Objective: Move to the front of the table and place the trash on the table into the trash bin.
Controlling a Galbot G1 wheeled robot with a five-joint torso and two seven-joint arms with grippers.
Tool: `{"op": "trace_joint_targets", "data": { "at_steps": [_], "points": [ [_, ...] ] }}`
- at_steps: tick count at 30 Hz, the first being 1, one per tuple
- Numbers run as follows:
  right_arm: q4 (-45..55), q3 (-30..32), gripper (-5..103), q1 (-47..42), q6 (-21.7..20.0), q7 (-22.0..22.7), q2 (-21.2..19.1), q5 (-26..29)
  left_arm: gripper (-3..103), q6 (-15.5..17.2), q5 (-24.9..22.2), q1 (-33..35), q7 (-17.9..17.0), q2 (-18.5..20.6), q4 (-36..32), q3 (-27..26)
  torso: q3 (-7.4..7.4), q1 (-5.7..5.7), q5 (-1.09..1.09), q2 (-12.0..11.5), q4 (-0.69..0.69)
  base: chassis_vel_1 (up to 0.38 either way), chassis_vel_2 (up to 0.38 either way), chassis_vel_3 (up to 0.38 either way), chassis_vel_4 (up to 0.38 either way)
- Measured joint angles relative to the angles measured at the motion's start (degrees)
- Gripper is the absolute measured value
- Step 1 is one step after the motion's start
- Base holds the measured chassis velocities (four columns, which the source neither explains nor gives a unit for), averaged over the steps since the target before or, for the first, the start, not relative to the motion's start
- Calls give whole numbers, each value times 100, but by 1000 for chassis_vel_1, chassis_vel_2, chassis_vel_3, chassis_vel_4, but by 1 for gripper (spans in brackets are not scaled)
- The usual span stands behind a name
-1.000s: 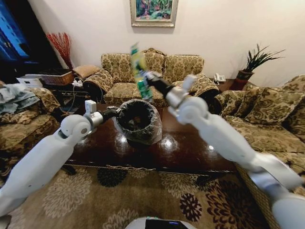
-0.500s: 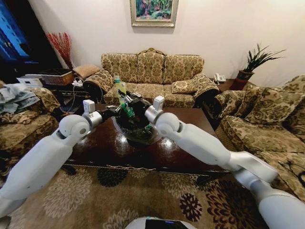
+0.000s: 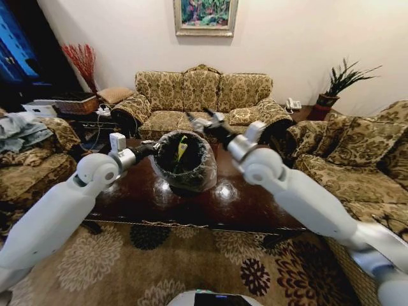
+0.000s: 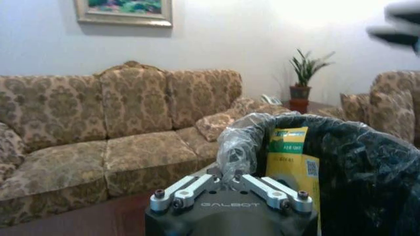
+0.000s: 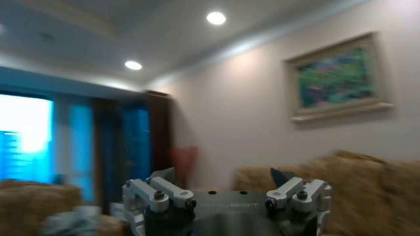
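Note:
The trash bin, black with a crinkled clear bag over its rim, is held above the dark brown table. My left gripper is shut on the bin's near-left rim; in the left wrist view this left gripper pinches the plastic-covered rim of the bin. A green and yellow wrapper stands inside the bin, and the left wrist view shows the wrapper against the inner wall. My right gripper hovers open and holds nothing just above the bin's far-right rim. The right gripper points up toward the wall.
A patterned sofa stands behind the table, with more sofas at the left and right. A cluttered side table is at the back left and a potted plant at the back right. A floral rug lies in front.
My right gripper brought the wrapper down to the bin, let it go and drew back up to the right. The wrapper now rests in the bin. The left arm held still.

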Motion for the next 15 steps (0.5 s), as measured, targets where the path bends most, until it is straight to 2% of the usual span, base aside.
{"op": "trace_joint_targets", "data": {
  "at_steps": [1, 3, 6, 9, 13, 15],
  "points": [
    [23, 128, 96, -176, -7, 112, -109, -38, 4, 0, -6, 41, -85, -46, -29, -46, 0, 0, 3, 0, -1, 0, 0, 0, 0],
    [48, 196, 99, -278, -6, 201, -173, -66, 4, 0, -3, 67, -127, -80, -47, -77, 0, 0, 3, 0, 0, 0, 0, 0, 0],
    [218, 609, 100, -857, -119, 847, -534, -160, 4, 92, 128, 327, -305, -318, -198, -481, 0, 0, 0, 0, -2, 0, 0, 0, 0],
    [318, 860, 100, -1142, -325, 965, -658, -215, 4, 148, 114, 604, -300, -340, -334, -768, 0, 0, 0, 0, -1, 0, 0, 0, 0],
    [429, 1178, 100, -1477, -541, 1107, -791, -347, 4, 150, 138, 1102, -135, -366, -515, -1299, 0, 0, -2, 0, 0, 0, 0, 0, 0],
    [627, 1726, 100, -1962, -999, 1264, -879, -381, 4, 63, 452, 1715, 228, -469, -635, -1984, -1, 0, -1, 0, 1, 0, 0, 0, 0]
  ]
}}
